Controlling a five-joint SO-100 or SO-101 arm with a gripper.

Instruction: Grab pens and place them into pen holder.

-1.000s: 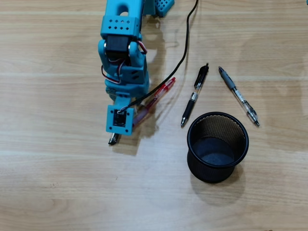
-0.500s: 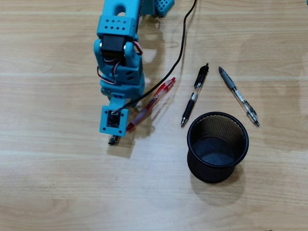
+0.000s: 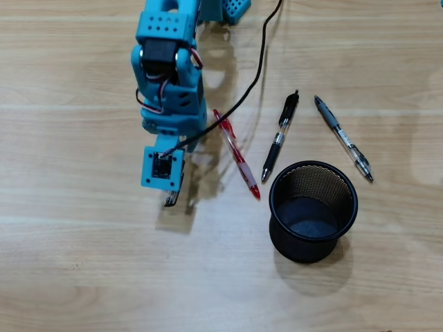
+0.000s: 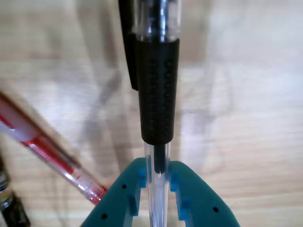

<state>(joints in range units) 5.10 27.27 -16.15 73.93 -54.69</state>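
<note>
Gripper [image 4: 157,182] clamped on the clear pen with black sleeve [image 4: 157,94], left of the pen holder [image 3: 313,211] in the overhead view.
You hold smooth, light, stiff plastic; the ribbed sleeve should slip less.

From my overhead feed I see a table [image 3: 83,270] of light wood, its grain running left to right across the picture, with faint seams between the boards. The upper part catches a pale sheen. 1 black cable [image 3: 263,62] comes in at the top edge, drops down the picture in a gentle bend, then slants off to the lower left; its shadow lies on the wood just right of it. In the wrist view the same table [image 4: 251,118] shows as blurred pale wood crossed by soft grey shadows.
</note>
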